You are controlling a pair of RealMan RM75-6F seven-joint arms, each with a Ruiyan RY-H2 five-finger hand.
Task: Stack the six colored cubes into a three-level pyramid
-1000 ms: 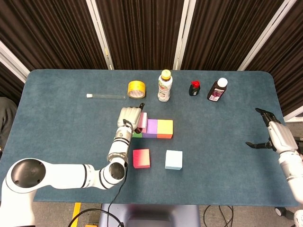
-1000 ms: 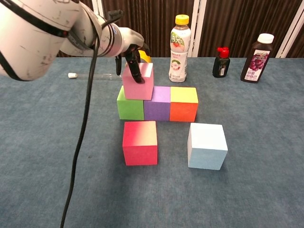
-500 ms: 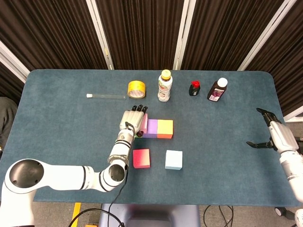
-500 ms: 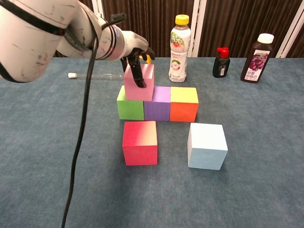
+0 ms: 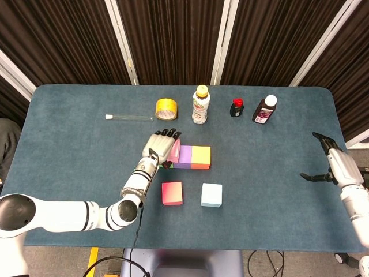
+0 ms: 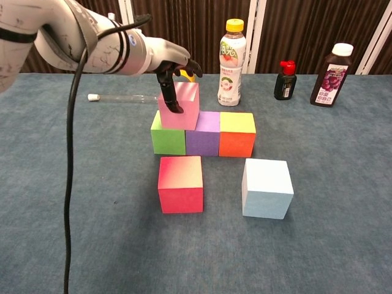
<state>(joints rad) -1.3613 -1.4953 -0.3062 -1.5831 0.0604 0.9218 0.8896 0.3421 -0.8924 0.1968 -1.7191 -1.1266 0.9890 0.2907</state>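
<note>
A green cube (image 6: 166,138), a purple cube (image 6: 205,139) and an orange cube with a yellow top (image 6: 237,135) stand in a row. A pink cube (image 6: 185,105) sits on the green and purple ones. My left hand (image 6: 164,58) holds it, thumb on its front face, fingers over its back. From above, the left hand (image 5: 158,144) covers the green cube, beside the pink cube (image 5: 174,151). A red cube (image 6: 180,184) and a light blue cube (image 6: 266,188) lie loose in front. My right hand (image 5: 327,161) hovers open at the far right, holding nothing.
A drink bottle (image 6: 233,61), a small red-capped bottle (image 6: 284,79) and a grape juice bottle (image 6: 329,75) stand behind the row. Yellow tape (image 5: 166,108) and a test tube (image 5: 130,118) lie at the back left.
The pink cube has stayed in place on top of the green and purple cubes. My left forearm has swung leftward while the hand stays on the cube. The right hand has barely moved.
</note>
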